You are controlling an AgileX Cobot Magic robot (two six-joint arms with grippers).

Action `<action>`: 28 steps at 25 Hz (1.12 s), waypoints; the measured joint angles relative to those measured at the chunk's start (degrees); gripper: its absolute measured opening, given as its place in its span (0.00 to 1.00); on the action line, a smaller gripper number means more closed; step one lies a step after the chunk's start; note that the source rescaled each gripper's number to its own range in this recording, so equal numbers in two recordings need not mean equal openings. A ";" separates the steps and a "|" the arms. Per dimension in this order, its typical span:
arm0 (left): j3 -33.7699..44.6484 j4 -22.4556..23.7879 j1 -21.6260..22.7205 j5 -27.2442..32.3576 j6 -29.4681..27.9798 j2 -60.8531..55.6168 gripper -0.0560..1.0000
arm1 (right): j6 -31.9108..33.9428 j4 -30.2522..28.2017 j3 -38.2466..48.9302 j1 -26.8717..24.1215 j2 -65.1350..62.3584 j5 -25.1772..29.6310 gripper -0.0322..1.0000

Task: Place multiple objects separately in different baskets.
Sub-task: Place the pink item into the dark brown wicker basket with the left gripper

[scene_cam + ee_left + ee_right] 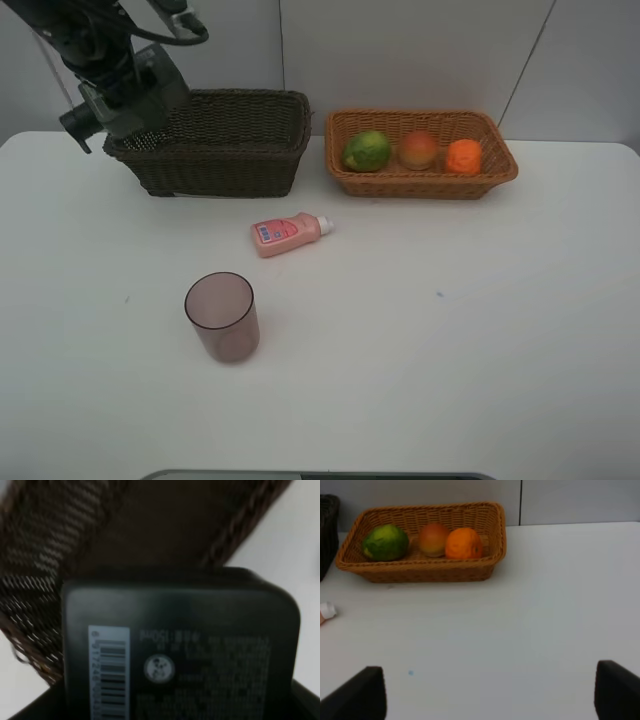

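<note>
While the right claw hangs released over bare counter, the nearest risks sit well short of the left claw, toward the counter's front edge. Farthest from that claw stands the translucent mauve cup, upright and mouth up. It looks light, so a glancing finger would likely tip it and set it rolling.

Between the cup and the left claw lies the small pink bottle, on its side with its white cap pointing toward the tan basket. Its rounded body could skid out of a pinch that lands off-centre.

Beyond it, the left claw is grasping the dark green pump bottle, as far as the left wrist view lets me judge. It is over the end of the dark brown basket that lies away from the tan one. Here is the likeliest trouble: the claw is right at the end wall, so letting go there could land the bottle on the rim and topple it onto the counter.

Seen close, the bottle is a blurred dark slab with rounded shoulders, a white barcode and pale print.

Well apart from both claws, the tan basket holds the green-yellow fruit, the peach and the orange side by side.
</note>
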 joint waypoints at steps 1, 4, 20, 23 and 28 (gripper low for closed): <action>-2.04 0.30 0.00 0.81 1.88 1.52 0.83 | 0.00 0.00 0.00 0.00 0.00 0.00 0.78; -9.60 1.90 -0.08 2.61 6.14 6.91 0.83 | 0.00 -0.06 0.00 0.00 0.00 0.00 0.78; -22.20 2.97 -0.78 -4.78 12.04 25.84 0.83 | 0.00 -0.06 0.00 0.00 0.00 0.00 0.78; -22.20 2.97 -0.78 -6.85 12.10 27.73 0.83 | 0.00 -0.06 0.00 0.00 0.00 0.00 0.78; -22.20 1.78 -0.78 -9.37 12.15 29.37 0.83 | 0.00 -0.02 0.00 0.00 0.00 0.00 0.78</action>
